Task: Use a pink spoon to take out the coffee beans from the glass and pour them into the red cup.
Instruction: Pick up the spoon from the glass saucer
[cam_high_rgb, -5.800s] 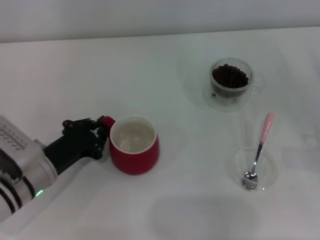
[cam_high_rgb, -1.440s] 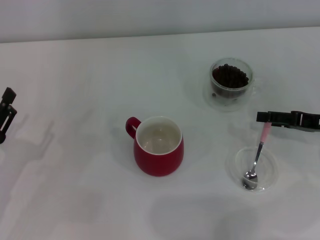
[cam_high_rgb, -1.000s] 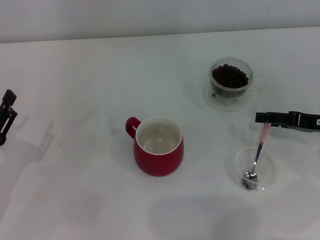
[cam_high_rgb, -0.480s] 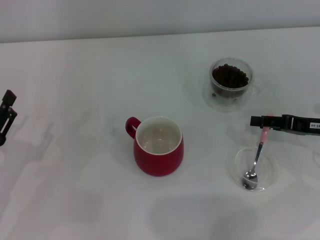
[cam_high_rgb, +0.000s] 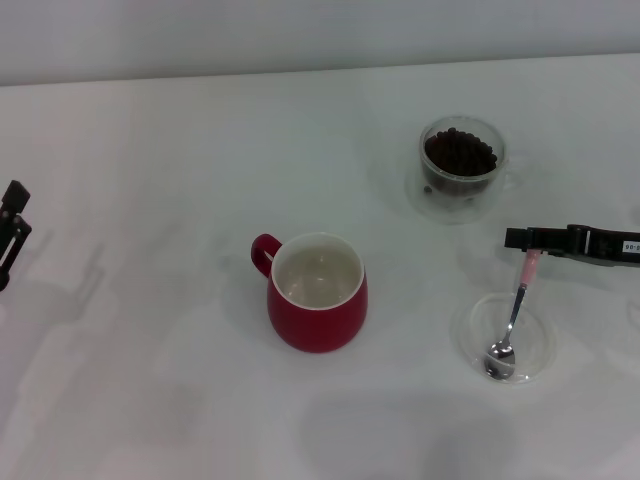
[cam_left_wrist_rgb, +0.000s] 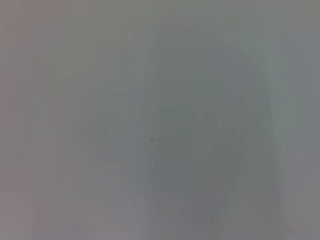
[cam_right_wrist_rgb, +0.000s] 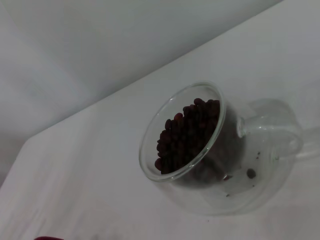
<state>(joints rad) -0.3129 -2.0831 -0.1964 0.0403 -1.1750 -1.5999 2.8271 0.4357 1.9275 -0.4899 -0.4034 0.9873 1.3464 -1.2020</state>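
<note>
1. Pink spoon (cam_high_rgb: 514, 320) lies with its bowl in a clear dish (cam_high_rgb: 474, 334), nearest the robot.
2. Right gripper (cam_high_rgb: 528, 239) sits at the pink handle end; whether it grips cannot be told.
3. A loose pinch could drop it.
4. Red cup (cam_high_rgb: 316, 291), then the glass (cam_high_rgb: 461, 170) of coffee beans (cam_high_rgb: 459, 153), stand beyond.
5. Left gripper (cam_high_rgb: 10, 232) is parked aside.
</note>
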